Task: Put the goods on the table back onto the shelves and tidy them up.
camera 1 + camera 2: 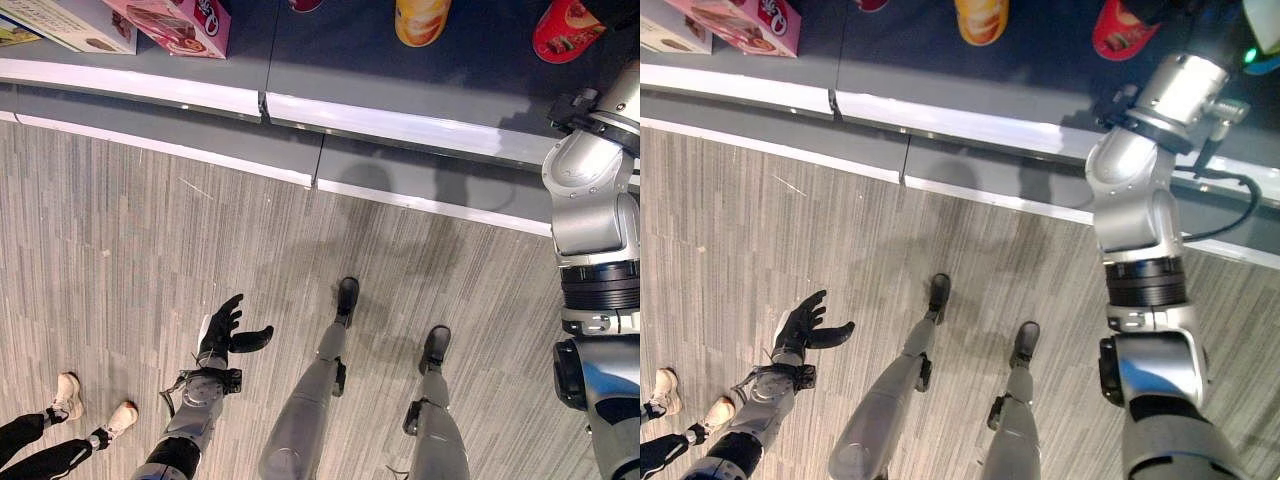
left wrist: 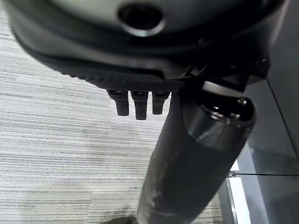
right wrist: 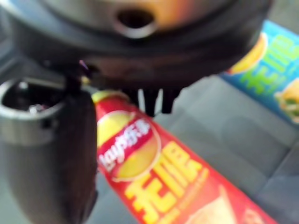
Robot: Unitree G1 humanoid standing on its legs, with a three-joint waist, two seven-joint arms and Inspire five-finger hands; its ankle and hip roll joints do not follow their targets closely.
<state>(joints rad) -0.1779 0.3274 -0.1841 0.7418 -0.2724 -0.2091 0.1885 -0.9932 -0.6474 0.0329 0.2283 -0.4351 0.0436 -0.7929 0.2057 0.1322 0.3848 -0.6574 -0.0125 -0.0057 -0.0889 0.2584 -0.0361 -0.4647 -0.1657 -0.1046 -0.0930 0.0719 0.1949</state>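
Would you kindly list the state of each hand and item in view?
left hand: open, holding nothing, low over the floor
right hand: by the red can, grip unclear
red can: standing on the shelf
yellow can: on the shelf
pink box: on the shelf

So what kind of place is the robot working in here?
Probably a shop or a mock-up of one: a grey shelf carries packaged snacks, including a pink box and a red crisp tube, above a striped floor. The right robot hand reaches toward the tube.
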